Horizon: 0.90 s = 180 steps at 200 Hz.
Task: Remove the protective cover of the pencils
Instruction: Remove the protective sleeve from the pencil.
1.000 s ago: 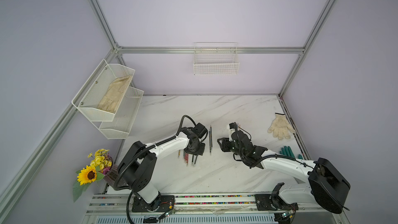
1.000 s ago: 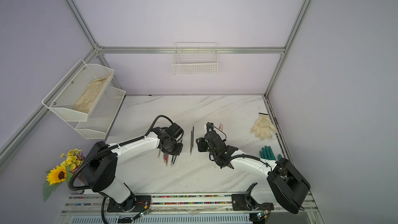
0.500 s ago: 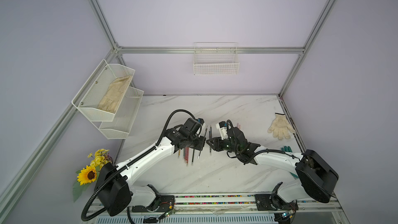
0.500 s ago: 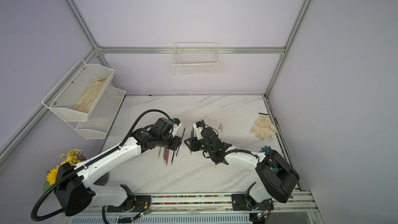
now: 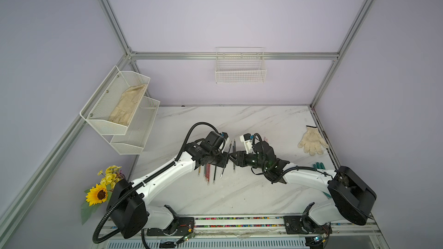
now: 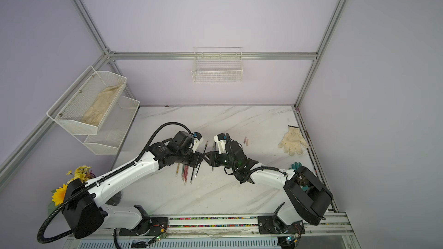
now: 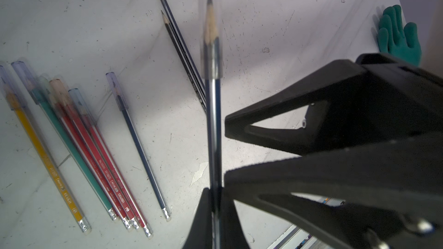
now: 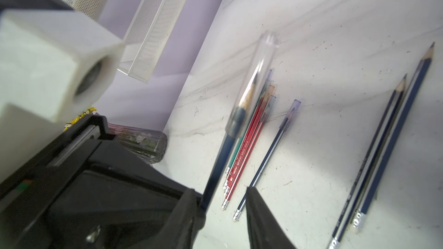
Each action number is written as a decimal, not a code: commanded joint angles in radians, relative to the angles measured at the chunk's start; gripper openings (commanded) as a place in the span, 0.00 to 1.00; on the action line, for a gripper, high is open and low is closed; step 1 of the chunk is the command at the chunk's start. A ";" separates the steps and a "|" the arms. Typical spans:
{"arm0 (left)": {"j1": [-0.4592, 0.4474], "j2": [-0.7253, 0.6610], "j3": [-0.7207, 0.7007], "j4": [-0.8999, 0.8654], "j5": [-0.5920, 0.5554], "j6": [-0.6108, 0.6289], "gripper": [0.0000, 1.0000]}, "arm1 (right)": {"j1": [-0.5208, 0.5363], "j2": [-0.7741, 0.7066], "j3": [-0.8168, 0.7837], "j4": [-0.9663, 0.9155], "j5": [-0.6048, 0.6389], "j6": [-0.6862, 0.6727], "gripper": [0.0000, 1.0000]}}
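Observation:
My left gripper point(image 7: 214, 190) is shut on a dark blue pencil point(image 7: 214, 116) and holds it off the table. A clear protective cover point(image 7: 211, 32) sits over its sharpened tip. My right gripper point(image 8: 223, 197) is open, its fingertips close beside that pencil's shaft point(image 8: 223, 154), below the cover point(image 8: 254, 80). In both top views the two grippers meet tip to tip, left point(image 5: 226, 160) and right point(image 5: 232, 158). Several capped pencils point(image 7: 72, 128) lie in a group on the table. One capped dark pencil point(image 7: 139, 140) and two bare pencils point(image 7: 182, 51) lie beside them.
A white glove point(image 5: 311, 141) and a green glove point(image 5: 318, 165) lie at the table's right edge. Loose pink covers point(image 6: 246, 140) lie behind the right arm. A mesh shelf point(image 5: 119, 106) hangs on the left wall. A wire basket point(image 5: 240, 68) hangs at the back, and sunflowers point(image 5: 100, 192) stand front left.
My left gripper has come up from the pencil group with the dark blue pencil. My right gripper has swung left to meet it, so the two now stand tip to tip.

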<state>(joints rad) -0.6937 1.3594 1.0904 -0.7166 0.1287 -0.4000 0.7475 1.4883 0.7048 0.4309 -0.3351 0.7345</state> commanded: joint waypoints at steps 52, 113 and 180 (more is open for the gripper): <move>0.005 -0.028 0.021 0.037 0.037 0.021 0.01 | -0.036 0.061 0.059 0.110 -0.053 0.136 0.27; 0.006 -0.031 0.010 0.042 0.014 0.021 0.23 | -0.044 0.090 0.083 0.120 -0.094 0.177 0.00; 0.006 -0.017 0.011 0.048 -0.001 0.021 0.48 | -0.053 0.058 0.059 0.166 -0.102 0.262 0.00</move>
<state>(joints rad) -0.6876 1.3552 1.0901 -0.6960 0.1265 -0.3985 0.7067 1.5707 0.7704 0.5327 -0.4217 0.9379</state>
